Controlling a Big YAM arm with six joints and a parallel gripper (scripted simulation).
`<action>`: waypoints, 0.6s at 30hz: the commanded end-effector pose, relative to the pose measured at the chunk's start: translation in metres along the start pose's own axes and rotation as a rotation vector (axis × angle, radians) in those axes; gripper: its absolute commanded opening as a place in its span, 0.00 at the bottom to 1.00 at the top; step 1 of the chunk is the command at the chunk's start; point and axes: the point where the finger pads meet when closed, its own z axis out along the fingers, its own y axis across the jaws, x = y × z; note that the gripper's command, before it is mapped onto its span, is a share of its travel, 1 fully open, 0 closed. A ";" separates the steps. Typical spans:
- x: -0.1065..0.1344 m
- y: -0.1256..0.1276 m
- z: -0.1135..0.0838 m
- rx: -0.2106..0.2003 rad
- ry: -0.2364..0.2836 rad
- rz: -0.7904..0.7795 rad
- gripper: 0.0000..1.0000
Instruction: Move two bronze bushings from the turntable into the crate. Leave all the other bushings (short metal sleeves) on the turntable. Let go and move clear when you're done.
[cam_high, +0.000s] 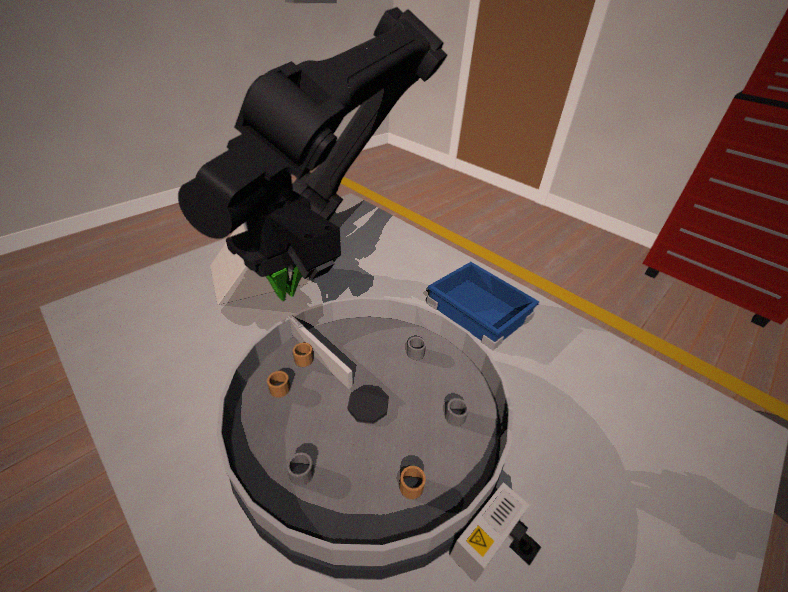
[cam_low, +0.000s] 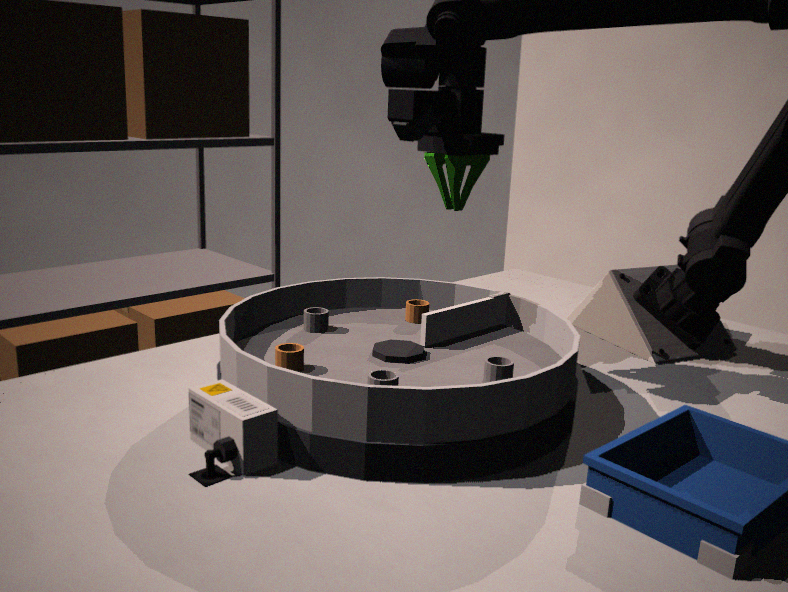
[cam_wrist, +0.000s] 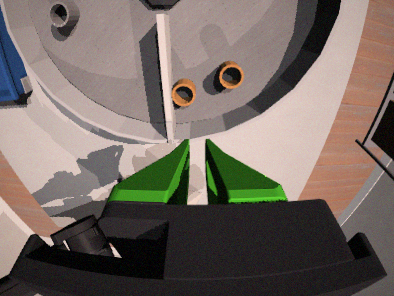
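Note:
My gripper is shut on nothing, high above the turntable's arm side, near the divider end. A bronze bushing stands close beside the divider, hidden behind it in the exterior view. Another bronze bushing stands a little farther from it. A third bronze bushing stands near the control box. Three grey bushings stand elsewhere on the turntable. The blue crate shows no bushing inside.
The white divider runs inward from the raised rim to near the dark hub. The control box stands outside the rim. The crate stands outside the rim, on the side opposite the two bronze bushings.

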 end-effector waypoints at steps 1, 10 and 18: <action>-0.015 -0.008 -0.021 0.043 -0.026 -0.037 0.11; -0.015 -0.008 -0.021 0.043 -0.026 -0.037 0.16; -0.015 -0.008 -0.021 0.043 -0.026 -0.037 0.16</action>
